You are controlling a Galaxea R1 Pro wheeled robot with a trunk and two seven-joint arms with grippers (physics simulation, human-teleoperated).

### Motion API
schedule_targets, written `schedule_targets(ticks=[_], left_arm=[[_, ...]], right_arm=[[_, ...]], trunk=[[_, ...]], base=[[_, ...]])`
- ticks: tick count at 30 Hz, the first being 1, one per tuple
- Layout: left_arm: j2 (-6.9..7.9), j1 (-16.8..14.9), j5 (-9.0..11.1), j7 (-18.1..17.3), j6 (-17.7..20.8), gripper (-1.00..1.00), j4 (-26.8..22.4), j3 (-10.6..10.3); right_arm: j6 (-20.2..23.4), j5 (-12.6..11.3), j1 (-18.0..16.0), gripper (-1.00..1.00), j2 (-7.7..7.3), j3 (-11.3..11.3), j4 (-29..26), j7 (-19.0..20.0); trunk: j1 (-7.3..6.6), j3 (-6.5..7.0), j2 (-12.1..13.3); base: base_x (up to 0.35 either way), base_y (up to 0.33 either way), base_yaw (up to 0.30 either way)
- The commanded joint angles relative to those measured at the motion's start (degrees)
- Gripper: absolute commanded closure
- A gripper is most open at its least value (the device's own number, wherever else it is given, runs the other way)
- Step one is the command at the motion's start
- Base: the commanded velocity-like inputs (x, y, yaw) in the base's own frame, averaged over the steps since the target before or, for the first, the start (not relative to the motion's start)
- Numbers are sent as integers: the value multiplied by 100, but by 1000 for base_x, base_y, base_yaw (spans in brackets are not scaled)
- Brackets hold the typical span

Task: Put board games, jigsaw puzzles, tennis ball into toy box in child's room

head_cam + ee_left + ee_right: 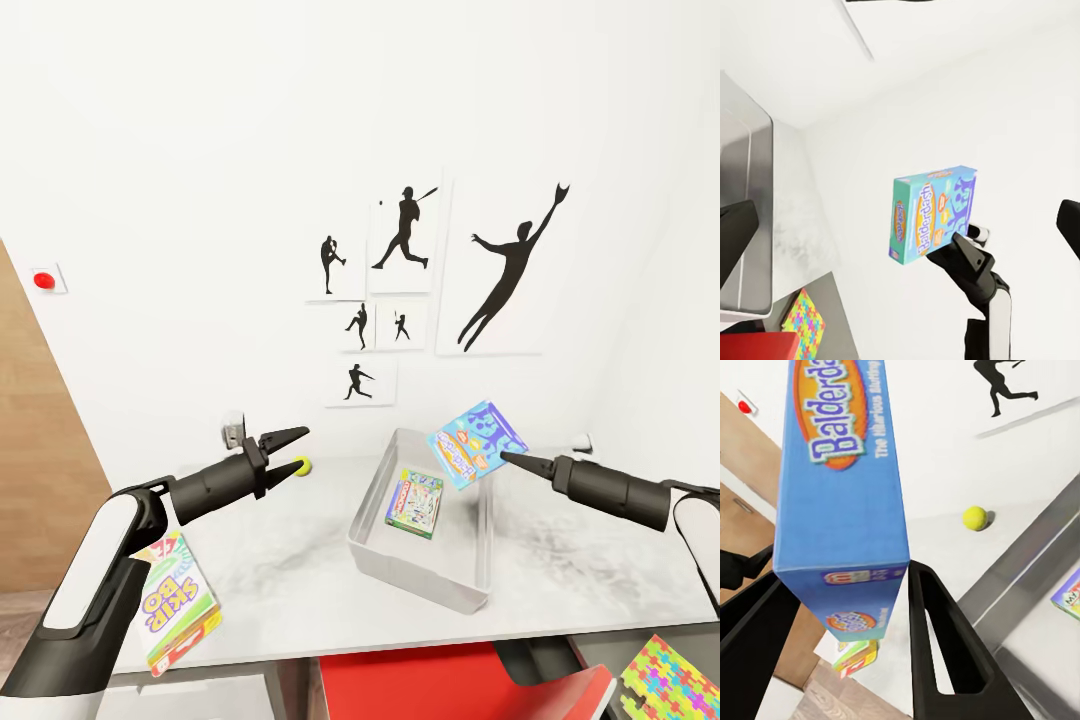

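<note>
Our right gripper (506, 457) fingers clamp the blue board game (477, 444) above the toy box (470, 585) (one game inside); next, lower and release. Left gripper (296, 437) fingers apart beside the tennis ball (301, 466).

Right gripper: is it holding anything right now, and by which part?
Yes. The right gripper clamps the blue Balderdash board game by one narrow end, above the toy box.

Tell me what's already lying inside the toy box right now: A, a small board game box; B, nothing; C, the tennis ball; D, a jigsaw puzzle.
A: a small board game box lies flat on the floor of the toy box, while the tennis ball sits on the table outside it.
</note>
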Motion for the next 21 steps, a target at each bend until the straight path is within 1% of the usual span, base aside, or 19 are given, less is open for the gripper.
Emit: schedule_targets(ticks=[1, 21], left_arm=[[3, -4, 60, 57, 6, -100, -3, -4], [3, -4, 60, 57, 6, -100, -3, -4]], right_arm=[[27, 26, -6, 100, 0, -6, 0, 39], [27, 26, -6, 100, 0, -6, 0, 39]], trunk=[[3, -9, -10], [3, -9, -10]], base=[[0, 0, 0], [0, 0, 0]])
